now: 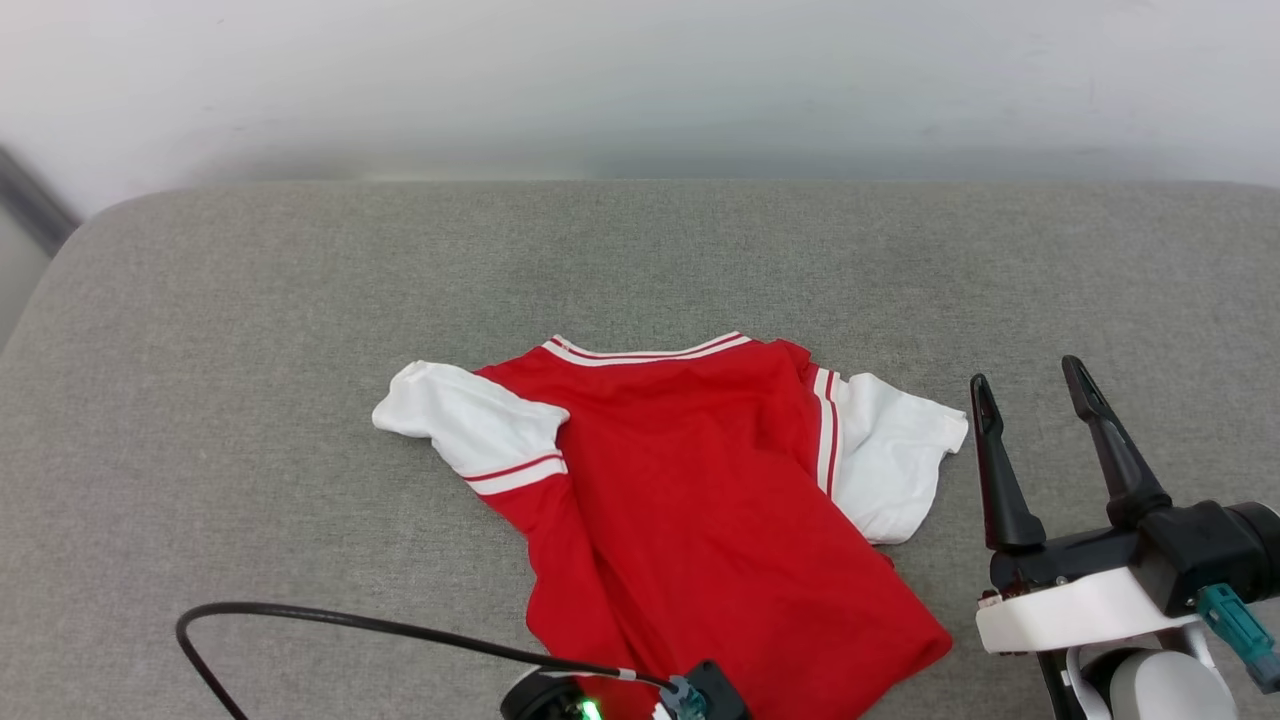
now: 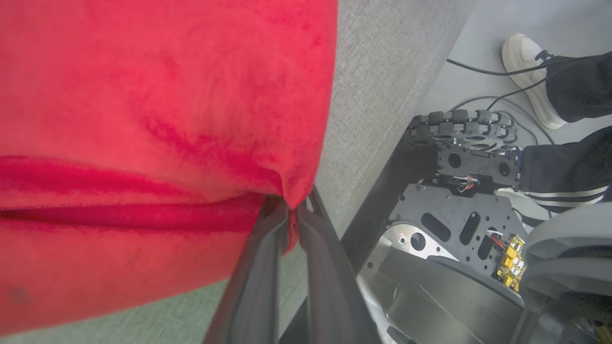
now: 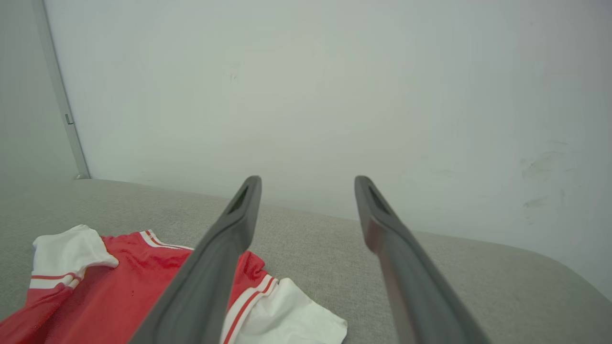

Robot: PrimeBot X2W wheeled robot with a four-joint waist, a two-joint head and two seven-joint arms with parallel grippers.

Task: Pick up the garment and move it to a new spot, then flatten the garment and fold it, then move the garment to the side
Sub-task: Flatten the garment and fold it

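Left gripper (image 2: 292, 212): fingers pinched together on a red hem corner of the garment (image 1: 700, 500), so it is gripping cloth, with fabric bunched into a small peak at the tips. In the head view that arm's wrist sits at 6 o'clock, right at the hem, and a black cable (image 1: 330, 620) loops out toward 8.

Right gripper (image 1: 1030, 390): fingers spread wide, nothing between them. It hovers at 4 o'clock, just beside the right sleeve (image 1: 890, 455) but not touching it.

The garment lies mid-cushion (image 1: 250, 400). The striped collar trim (image 1: 645, 352) is at 12 and the body runs skewed down toward 5. The left sleeve (image 1: 460, 420) is at 10, partly doubled over at its cuff. No lettering shows on the side facing up.

My read on the step: flatten, not fold yet. The shirt is mostly spread but crooked, with a crease along the left flank.

The next move probably calls for:
- the left opening to let go of the hem and moving off to the left of the garment
- the right staying open beside the right sleeve, holding nothing

Counts:
- 1 garment
- 2 sleeves
- 2 grippers
- 1 cable loop in the head view

The left wrist view adds 1 omni wheel (image 2: 461, 126) of the base at 2 o'clock and 1 white shoe (image 2: 526, 71) of a person at 1 o'clock, standing close to the base.
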